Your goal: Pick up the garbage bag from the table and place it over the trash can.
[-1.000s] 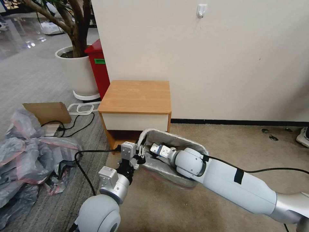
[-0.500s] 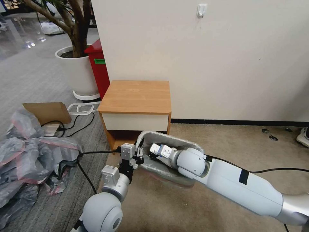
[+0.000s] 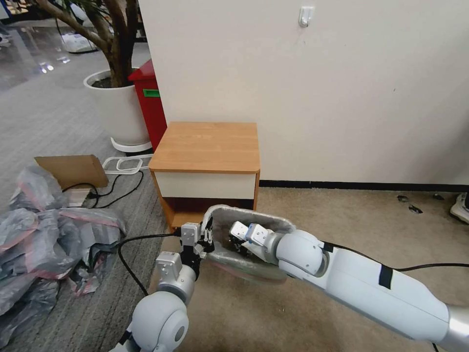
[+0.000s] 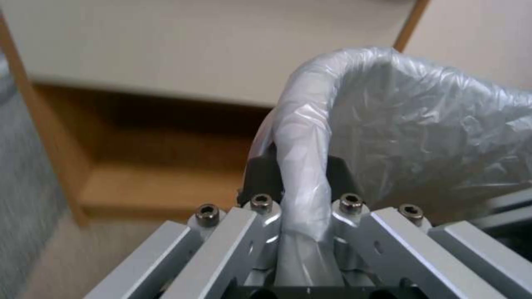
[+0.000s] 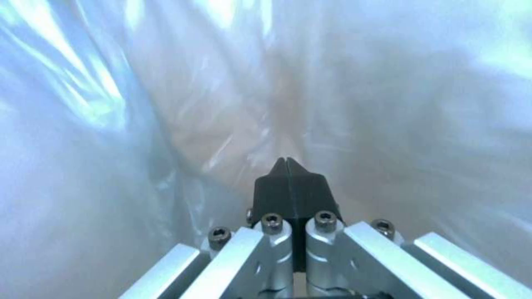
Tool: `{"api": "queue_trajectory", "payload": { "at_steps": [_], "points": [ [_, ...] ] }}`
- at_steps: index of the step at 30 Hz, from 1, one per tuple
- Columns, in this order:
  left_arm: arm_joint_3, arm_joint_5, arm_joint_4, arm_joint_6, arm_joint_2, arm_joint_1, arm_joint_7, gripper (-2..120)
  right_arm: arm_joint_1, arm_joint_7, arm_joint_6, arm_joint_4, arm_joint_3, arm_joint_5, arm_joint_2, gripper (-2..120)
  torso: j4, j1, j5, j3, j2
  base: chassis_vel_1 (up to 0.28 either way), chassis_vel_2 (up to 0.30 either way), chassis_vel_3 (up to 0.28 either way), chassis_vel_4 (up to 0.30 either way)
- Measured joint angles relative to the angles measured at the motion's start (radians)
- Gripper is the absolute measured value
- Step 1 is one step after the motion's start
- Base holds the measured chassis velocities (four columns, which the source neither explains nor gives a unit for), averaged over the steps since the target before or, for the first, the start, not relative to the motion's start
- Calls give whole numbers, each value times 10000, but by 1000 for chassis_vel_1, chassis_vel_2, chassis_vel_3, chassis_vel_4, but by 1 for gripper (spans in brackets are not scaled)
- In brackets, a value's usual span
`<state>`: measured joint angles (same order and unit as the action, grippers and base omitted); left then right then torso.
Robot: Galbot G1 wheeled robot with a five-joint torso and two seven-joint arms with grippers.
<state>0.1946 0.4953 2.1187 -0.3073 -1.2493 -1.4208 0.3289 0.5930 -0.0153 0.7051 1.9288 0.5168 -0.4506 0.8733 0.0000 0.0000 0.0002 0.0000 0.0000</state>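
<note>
The trash can [image 3: 246, 270] is held tilted above the carpet just in front of the table [image 3: 207, 144], its mouth turned up toward me. The grey garbage bag [image 3: 254, 214] lines it and wraps over the rolled rim. My left gripper [image 3: 207, 239] is shut on the bag-covered rim at the can's left corner; in the left wrist view the wrapped rim [image 4: 302, 137] runs between the black pads of the left gripper [image 4: 299, 166]. My right gripper [image 3: 239, 243] reaches down inside the lined can, and the right wrist view has the right gripper [image 5: 286, 161] shut and holding nothing, with bag film [image 5: 166, 104] all around.
A big heap of grey-and-pink bags [image 3: 49, 239] lies on the floor at left, with a cardboard piece [image 3: 73, 168] and a black cable [image 3: 128, 244] beside it. A red bin [image 3: 149, 102] and a white plant pot [image 3: 117, 110] stand behind the table. Bare beige carpet [image 3: 371, 220] stretches to the right.
The lined can has shifted left and nearer to me with both arms. My right arm has drawn back while its gripper stays inside the can. The left gripper keeps its hold on the rim.
</note>
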Motion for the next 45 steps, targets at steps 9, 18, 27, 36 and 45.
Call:
{"api": "queue_trajectory", "payload": {
  "at_steps": [9, 18, 27, 36, 45],
  "points": [
    [176, 1464, -668, 22, -359, -82, 577, 6, 2597, 1164, -1630, 1599, -2710, -1340, -612, 0, -2, 0, 1, -1, 0, 0, 0, 0, 0],
    [122, 2147, -706, -161, -538, -753, 995, 6, 5226, 3661, -3083, 2023, -5449, -727, 718, 12, -1, 0, 3, -1, 1, 0, 0, 0, 0],
    [-303, 1383, -778, 234, -603, -1692, 1262, 6, 8373, 4149, -5095, 1907, -8050, 2312, 3134, 48, 1, 0, 3, -3, 3, 0, 0, 0, 0],
    [-582, 799, -818, 225, -599, -1726, 1273, 12, 9164, 4210, -5600, 1767, -8766, 2577, 3423, 82, 3, -1, -1, -3, 4, 0, 0, 0, 0],
    [-611, -18, -499, 280, -463, -1553, 1174, 43, 9220, 4207, -5790, 1636, -8872, 2529, 3473, 100, -2, -1, -6, 1, 2, 0, 0, 0, 0]
  ]
}}
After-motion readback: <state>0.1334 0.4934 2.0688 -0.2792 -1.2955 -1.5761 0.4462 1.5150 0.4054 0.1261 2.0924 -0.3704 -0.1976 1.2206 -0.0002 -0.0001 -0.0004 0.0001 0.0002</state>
